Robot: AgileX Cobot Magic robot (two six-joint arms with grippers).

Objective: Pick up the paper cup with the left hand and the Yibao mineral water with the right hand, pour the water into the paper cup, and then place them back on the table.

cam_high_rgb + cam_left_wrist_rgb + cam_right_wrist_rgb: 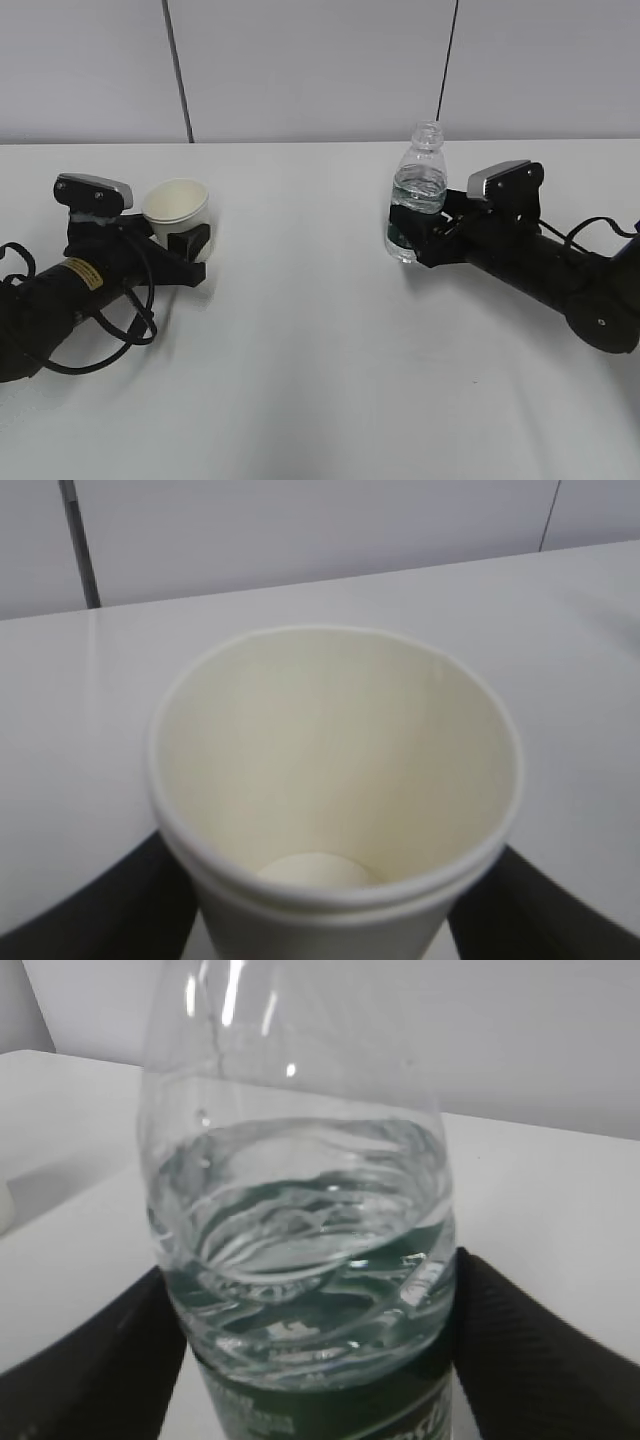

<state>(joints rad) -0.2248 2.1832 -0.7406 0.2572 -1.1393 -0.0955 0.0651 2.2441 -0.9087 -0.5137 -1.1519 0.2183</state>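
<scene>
The paper cup (177, 204) stands upright at the left of the table (300, 360). My left gripper (176, 238) has a black finger on each side of the cup's lower wall and looks shut on it. In the left wrist view the cup (330, 750) fills the frame and is empty, with the fingers (110, 910) dark at both lower corners. The capless Yibao mineral water (416, 190) stands right of centre, partly full. My right gripper (408, 238) is shut on its green label band. In the right wrist view the bottle (300, 1220) sits between the fingers (540, 1360), and its water surface is rippled.
The white tabletop runs back to a grey panelled wall (320, 70). Loose black cables (110, 340) loop beside the left arm. The cup and the bottle stand roughly a third of the exterior view's width apart.
</scene>
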